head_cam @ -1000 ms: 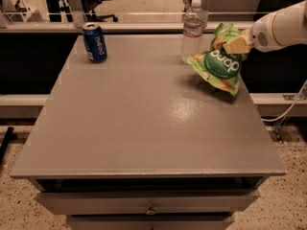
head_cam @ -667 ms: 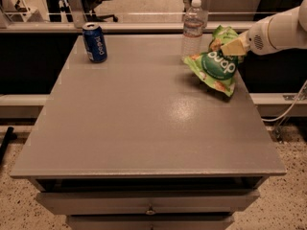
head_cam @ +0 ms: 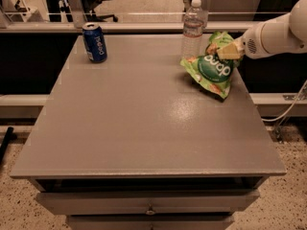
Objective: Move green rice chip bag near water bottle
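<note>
Gripper (head_cam: 230, 51) at the right; fingers opening at the bag (head_cam: 214, 72) top edge; bag just beside the bottle (head_cam: 193, 28) on the bench (head_cam: 144, 133)

Light falls from overhead, even and fairly bright. The grey table (head_cam: 120, 128) carries a pale patch of glare right of its centre, in front of the bag (head_cam: 213, 71). The gripper (head_cam: 229, 51), opening at the bag's top edge at the table's right rear, is brightly lit. A dark shadow lies under the bag. The gaps either side of the table are nearly black.
</note>
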Controlling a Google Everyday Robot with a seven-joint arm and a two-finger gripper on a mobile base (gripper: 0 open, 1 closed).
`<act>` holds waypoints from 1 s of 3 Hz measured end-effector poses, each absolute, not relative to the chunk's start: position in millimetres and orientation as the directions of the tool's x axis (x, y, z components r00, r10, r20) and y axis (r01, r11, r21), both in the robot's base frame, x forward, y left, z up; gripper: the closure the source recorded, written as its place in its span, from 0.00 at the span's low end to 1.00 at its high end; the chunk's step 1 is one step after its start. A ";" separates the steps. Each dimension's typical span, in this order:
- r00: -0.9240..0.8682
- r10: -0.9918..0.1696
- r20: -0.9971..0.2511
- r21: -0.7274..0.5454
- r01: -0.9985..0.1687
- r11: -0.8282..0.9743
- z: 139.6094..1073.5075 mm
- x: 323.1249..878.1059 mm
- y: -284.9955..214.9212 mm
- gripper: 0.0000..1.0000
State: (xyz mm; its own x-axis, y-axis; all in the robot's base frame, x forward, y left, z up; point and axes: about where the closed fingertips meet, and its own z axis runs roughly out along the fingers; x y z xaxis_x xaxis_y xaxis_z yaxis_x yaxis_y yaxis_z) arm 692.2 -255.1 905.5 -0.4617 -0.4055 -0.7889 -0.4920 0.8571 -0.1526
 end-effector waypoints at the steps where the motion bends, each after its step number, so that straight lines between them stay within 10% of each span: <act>1: -0.471 -0.399 -0.787 -0.144 -0.489 0.861 898.7 693.4 -253.0 0.43; 3: -0.469 -0.395 -0.790 -0.138 -0.491 0.860 894.0 696.1 -249.8 0.00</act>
